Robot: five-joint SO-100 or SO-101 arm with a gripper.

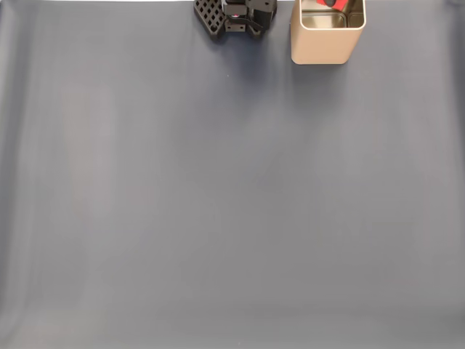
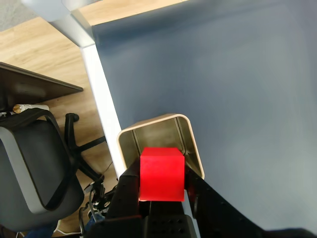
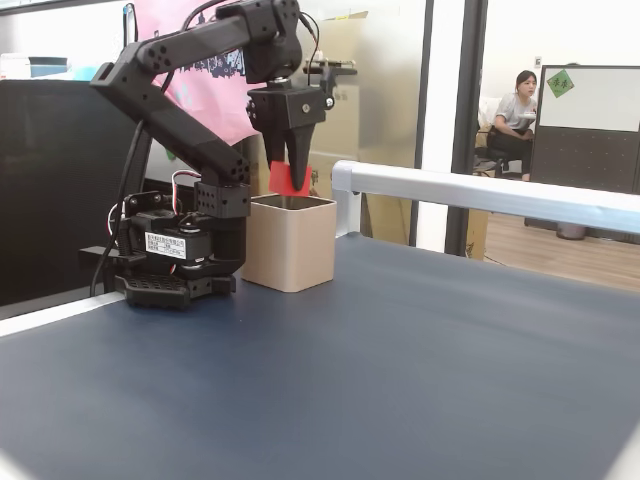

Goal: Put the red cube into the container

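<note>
The cube (image 2: pixel 162 173) is seen clamped between the two fingers of the claw (image 2: pixel 162 191) in the wrist view, the jaws parted only by the cube's width, with the open mouth of the tin (image 2: pixel 190 136) lying just beyond it at 12 o'clock. From the side fixed view, the claw (image 3: pixel 291 185) is shown pointing straight down, the cube (image 3: pixel 283 180) held just above the rim of the tin (image 3: pixel 288 245), apart from it.

The coming move is judged to turn on one relation: the tin's mouth lies directly below the held cube. In the wrist view the cube's red face overlaps the near edge of the opening, so whether it is fully centred over the mouth or slightly short of it cannot be told for certain. The cube is plainly narrower than the opening.

In the top-down fixed view, the tin (image 1: pixel 325 45) stands at the 1 o'clock corner of the dark mat (image 1: pixel 232 203), a sliver of cube (image 1: pixel 338 4) showing at the frame's top edge over the tin's far rim. The arm's base (image 3: pixel 170 265) is set just beside the tin, at 9 o'clock from it in the side fixed view.

A release, or a short descent then release, is judged to be what remains.
</note>
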